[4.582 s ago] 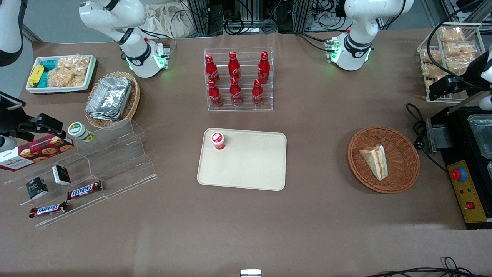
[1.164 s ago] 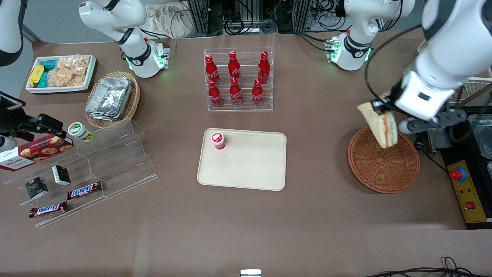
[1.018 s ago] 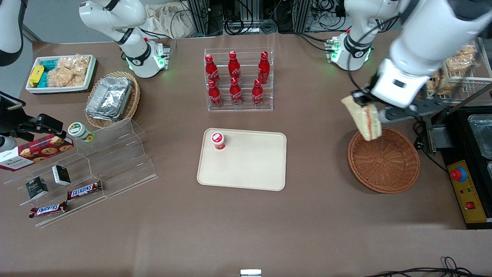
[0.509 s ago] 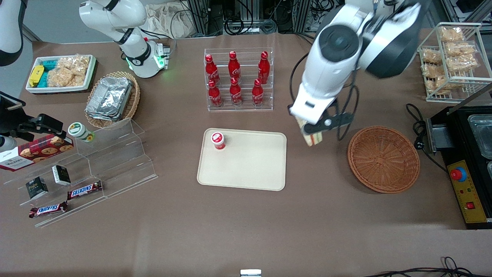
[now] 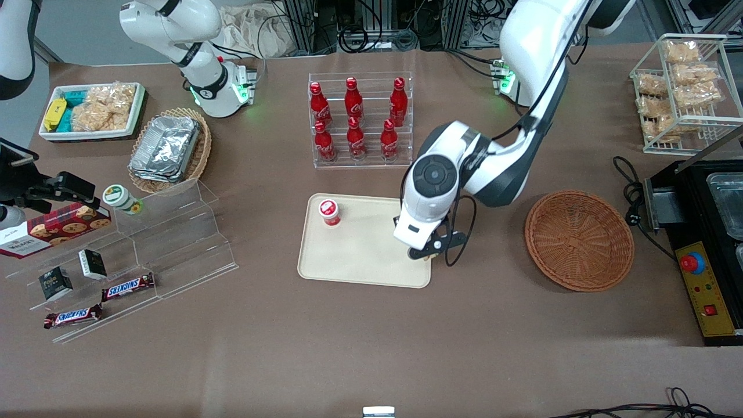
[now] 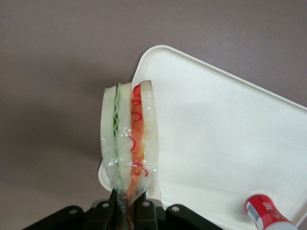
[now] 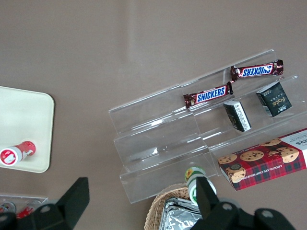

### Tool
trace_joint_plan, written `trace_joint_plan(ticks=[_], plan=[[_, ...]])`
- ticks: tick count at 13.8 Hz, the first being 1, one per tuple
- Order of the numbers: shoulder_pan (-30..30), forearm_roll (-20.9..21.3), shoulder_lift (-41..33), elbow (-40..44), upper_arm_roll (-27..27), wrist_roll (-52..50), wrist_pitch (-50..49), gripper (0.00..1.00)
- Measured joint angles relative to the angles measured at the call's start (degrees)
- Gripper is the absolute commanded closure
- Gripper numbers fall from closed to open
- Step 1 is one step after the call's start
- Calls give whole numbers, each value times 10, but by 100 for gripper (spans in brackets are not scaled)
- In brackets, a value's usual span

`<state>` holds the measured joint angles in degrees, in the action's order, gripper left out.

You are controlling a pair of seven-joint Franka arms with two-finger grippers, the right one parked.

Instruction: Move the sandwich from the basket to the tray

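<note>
Gripper [image 6: 125, 207] of the left arm hangs above the tray [image 5: 348, 255], over the tray's corner that lies toward the basket [image 5: 579, 240] and nearer the front camera, and it is clamped on the sandwich [image 6: 128, 139]. From the wrist camera the two black fingers [image 6: 106, 210] pinch the clear wrap at one end of the wedge, and the sandwich sticks out from them with its cut face showing: pale bread slices, a green layer and a red layer. Below the sandwich sits the rounded corner of the tray [image 6: 225, 139], with brown table beside it. In the front view the arm's wrist hides the sandwich. A small red bottle [image 5: 329, 212] with a white cap stands on the tray, well apart from the gripper, toward the parked arm's end and farther from the front camera. Well off sideways from the gripper, toward the working arm's end of the table, is the basket.
</note>
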<state>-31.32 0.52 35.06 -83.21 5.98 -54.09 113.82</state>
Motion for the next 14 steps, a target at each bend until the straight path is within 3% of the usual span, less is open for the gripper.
trace_joint_plan(ticks=[6, 9, 10, 11, 12, 14], plan=[[-2, 0, 66, 1, 0, -2, 74, 87], [-6, 0, 80, 1, 0, -2, 87, 76], [-7, 0, 81, 2, 0, -2, 88, 59], [-7, 0, 81, 3, 0, -2, 89, 29], [-7, 0, 81, 4, 0, -2, 89, 5], [-7, 0, 81, 6, 0, -4, 89, 0]])
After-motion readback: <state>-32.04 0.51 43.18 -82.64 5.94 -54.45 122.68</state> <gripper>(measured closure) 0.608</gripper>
